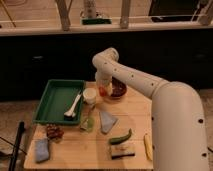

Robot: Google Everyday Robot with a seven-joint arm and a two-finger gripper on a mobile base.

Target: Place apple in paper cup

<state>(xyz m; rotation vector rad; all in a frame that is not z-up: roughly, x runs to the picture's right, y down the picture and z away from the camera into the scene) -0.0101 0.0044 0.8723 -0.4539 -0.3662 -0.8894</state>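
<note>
1. One apple [103, 92], small, round and smooth, red-orange with a little gloss, is on the tabletop. The gripper is closed above it, near the far edge of the tabletop [135, 117], about the middle of that edge.
2. Being round, the apple shows no long axis, and I cannot tell which way its stem points.
3. The paper cup [90, 95] is cream-white with plain sides. It stands upright with the mouth up, just beside the apple.
4. The apple lies between the paper cup and a dark red-brown round bowl [119, 91], and it is inside neither.
5. A green rectangular tray [50, 97] with a raised rim lies toward the far corner on the cup's side. A white spoon-like utensil [73, 106] lies in it.
6. The tabletop is pale wood.
</note>
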